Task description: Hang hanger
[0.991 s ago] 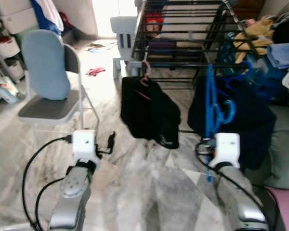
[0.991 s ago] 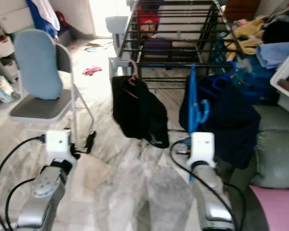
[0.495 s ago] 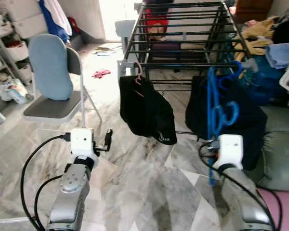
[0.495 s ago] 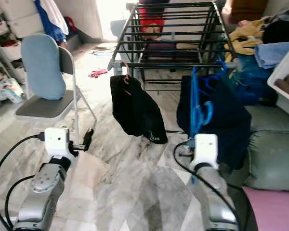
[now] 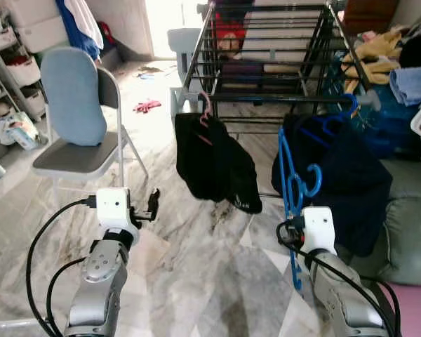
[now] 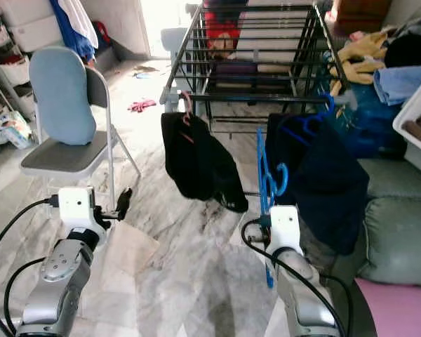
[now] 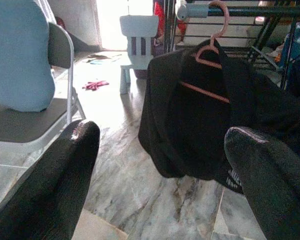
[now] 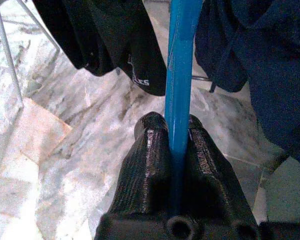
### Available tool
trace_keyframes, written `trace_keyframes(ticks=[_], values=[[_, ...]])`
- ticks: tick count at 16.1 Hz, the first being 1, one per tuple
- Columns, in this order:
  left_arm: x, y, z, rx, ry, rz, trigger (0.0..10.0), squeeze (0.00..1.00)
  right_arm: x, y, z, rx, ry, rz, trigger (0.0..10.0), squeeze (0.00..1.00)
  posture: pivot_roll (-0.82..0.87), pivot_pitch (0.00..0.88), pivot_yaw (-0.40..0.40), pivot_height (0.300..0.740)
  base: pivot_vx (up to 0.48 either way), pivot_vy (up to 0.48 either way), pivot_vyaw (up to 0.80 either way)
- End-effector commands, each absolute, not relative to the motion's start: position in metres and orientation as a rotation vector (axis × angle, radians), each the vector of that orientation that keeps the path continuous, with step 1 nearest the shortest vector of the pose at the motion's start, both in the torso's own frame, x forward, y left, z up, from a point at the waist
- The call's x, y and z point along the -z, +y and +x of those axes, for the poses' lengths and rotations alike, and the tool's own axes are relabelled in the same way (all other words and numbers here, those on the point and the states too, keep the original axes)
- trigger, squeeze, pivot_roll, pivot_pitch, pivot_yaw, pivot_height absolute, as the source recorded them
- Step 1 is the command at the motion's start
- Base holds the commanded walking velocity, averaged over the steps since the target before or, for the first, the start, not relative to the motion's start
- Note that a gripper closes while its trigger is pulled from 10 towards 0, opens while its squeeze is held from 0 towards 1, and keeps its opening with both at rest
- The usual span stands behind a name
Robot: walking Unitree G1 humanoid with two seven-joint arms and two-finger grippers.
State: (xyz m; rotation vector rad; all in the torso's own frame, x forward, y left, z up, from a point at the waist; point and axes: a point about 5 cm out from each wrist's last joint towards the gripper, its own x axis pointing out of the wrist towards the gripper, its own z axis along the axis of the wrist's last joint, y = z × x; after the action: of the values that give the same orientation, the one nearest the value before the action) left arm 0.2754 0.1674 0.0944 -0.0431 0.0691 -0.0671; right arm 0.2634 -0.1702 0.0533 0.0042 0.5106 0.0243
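While the right gripper (image 8: 177, 150) is clenching the blue hanger (image 5: 295, 189) at lower right of the frame, the left gripper (image 7: 160, 170) is idling spread apart at lower left. To hang it well, the hook should be rising above the drying rack (image 5: 266, 63) rail before lowering on.

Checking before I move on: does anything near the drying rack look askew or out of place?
Yes. The black garment on the pink plastic hanger hangs lopsided from the black metal drying rack; most of it sags to one side. A pink item lies on the marble floor. The right gripper grips the blue plastic hanger upright, unhung.
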Motion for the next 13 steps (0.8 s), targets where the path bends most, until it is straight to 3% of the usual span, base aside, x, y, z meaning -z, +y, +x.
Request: trace_keyframes(ticks=[1,4,11,13], values=[[-0.0949,0.1694,0.2769,0.068,0.075,-0.039,10.0,0.0,-0.0549,-0.1672,0.264,-0.028,0.515,0.003,10.0,0.0,-0.08,0.0,0.046,0.74,0.386,0.0,0.0],[-0.0941,0.1659,0.2775,0.096,0.088,-0.051,10.0,0.0,-0.0535,-0.1734,0.2617,-0.002,0.531,0.001,10.0,0.0,-0.08,0.0,0.054,0.74,0.356,0.319,-0.14],[-0.0925,0.1643,0.2752,0.12,0.105,-0.045,10.0,0.0,-0.0518,-0.1673,0.2608,-0.022,0.551,0.005,10.0,0.0,-0.07,0.0,0.047,0.74,0.348,0.329,-0.8],[-0.091,0.1616,0.2738,0.134,0.114,-0.039,10.0,0.0,-0.0516,-0.1668,0.2609,-0.025,0.556,0.005,10.0,0.0,-0.07,0.0,0.047,0.74,0.45,0.0,-0.8]])
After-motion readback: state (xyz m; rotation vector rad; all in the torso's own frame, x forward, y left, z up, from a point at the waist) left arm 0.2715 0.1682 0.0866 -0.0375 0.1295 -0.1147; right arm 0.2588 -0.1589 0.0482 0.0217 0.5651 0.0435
